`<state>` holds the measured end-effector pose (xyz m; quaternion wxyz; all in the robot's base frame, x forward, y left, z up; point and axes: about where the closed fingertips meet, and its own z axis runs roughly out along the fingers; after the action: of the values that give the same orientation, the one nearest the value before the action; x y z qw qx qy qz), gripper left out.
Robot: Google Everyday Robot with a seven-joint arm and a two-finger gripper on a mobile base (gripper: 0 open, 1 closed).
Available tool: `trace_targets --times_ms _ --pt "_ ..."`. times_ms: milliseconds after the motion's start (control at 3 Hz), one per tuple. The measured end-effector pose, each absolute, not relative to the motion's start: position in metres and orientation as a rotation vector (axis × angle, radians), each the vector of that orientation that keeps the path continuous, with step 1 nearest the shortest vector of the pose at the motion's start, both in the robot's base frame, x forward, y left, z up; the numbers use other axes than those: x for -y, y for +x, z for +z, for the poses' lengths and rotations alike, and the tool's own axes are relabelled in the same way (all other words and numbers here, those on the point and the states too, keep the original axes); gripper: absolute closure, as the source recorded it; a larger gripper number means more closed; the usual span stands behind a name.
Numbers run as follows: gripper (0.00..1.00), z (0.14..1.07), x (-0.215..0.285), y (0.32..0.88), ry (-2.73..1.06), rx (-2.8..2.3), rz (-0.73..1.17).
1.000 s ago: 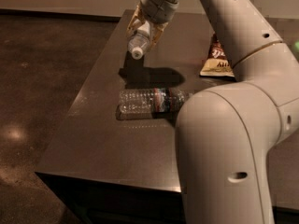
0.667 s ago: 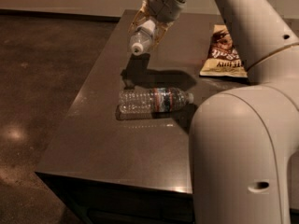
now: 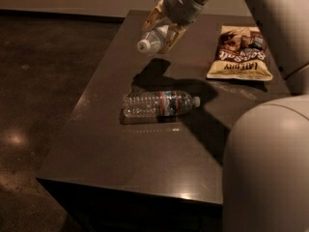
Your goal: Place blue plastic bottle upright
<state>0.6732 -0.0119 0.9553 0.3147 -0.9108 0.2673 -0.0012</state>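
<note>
Above dark tabletop — gripper clasping stubby translucent blue plastic bottle

The white arm rises from a bulky rounded link in the right foreground, bends at the top right and reaches leftward into a pale wrist. The gripper hangs in the air above the far half of the table, angled down to the left, its tan fingers clamped on the blue bottle.
</note>
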Motion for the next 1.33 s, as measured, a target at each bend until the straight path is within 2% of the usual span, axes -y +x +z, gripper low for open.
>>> trace_targets --times_ms 667,1333 --pt "1.00 0.962 0.045 0.662 -2.160 -1.094 -0.028" --pt "1.00 0.966 0.044 0.660 -2.146 -1.125 -0.076"
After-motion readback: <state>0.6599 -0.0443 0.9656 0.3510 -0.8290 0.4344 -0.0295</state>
